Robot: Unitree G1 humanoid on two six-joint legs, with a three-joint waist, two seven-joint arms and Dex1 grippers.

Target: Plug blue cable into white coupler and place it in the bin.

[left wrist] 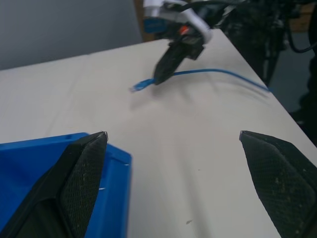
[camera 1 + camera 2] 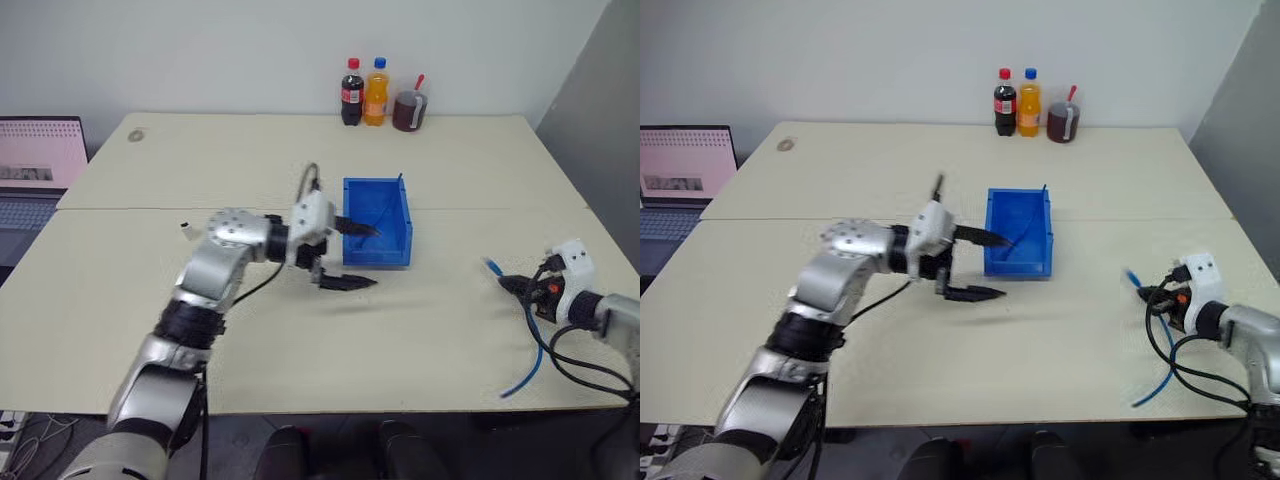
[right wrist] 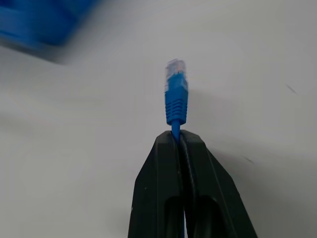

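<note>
Now, with the right gripper [image 3: 179,141] clamped on the blue cable [image 3: 176,99] just behind its plug, off to the right of the bin [image 2: 377,222], and the left gripper [image 2: 350,255] spread wide and empty beside that bin, the cable should probably be brought toward the middle and released on the table.

Pale cream table [image 2: 250,190]: bin [image 2: 377,236] at centre, two bottles [image 2: 377,95] and a jug along far edge, blue cable [image 2: 530,365] trailing near right.
</note>
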